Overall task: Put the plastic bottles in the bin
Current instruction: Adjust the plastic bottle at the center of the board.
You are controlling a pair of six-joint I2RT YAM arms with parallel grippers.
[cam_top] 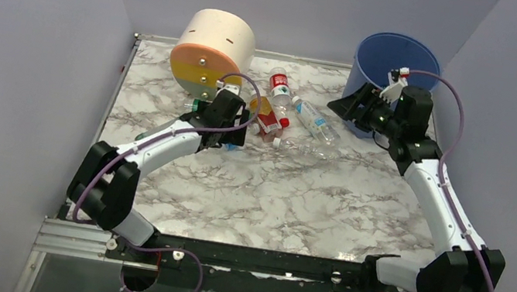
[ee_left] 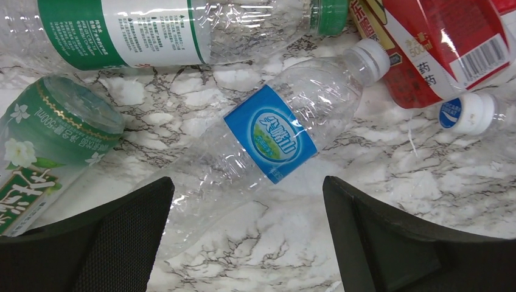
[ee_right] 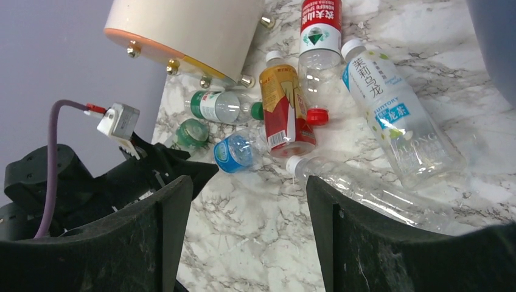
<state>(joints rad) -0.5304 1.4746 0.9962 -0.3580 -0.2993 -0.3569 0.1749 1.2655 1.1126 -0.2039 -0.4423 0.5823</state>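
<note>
Several plastic bottles lie in a cluster mid-table: a red-labelled one [cam_top: 279, 83], an orange-tinted one [cam_top: 268, 115], a white-labelled one [cam_top: 317, 120] and a clear one [cam_top: 310, 149]. The blue bin [cam_top: 392, 61] stands at the back right. My left gripper [cam_top: 231, 124] is open low over a blue-labelled bottle [ee_left: 271, 134]; the bottle's crumpled base lies between the fingers [ee_left: 131, 231], untouched. Green-labelled bottles [ee_left: 152, 27] [ee_left: 42, 140] lie beside it. My right gripper [cam_top: 352, 106] is open and empty beside the bin, facing the cluster [ee_right: 283, 112].
A cream, orange and yellow cylinder [cam_top: 211, 52] lies on its side at the back left, close behind the left gripper. Grey walls enclose the table on three sides. The bin's wall [ee_right: 496, 42] edges the right wrist view.
</note>
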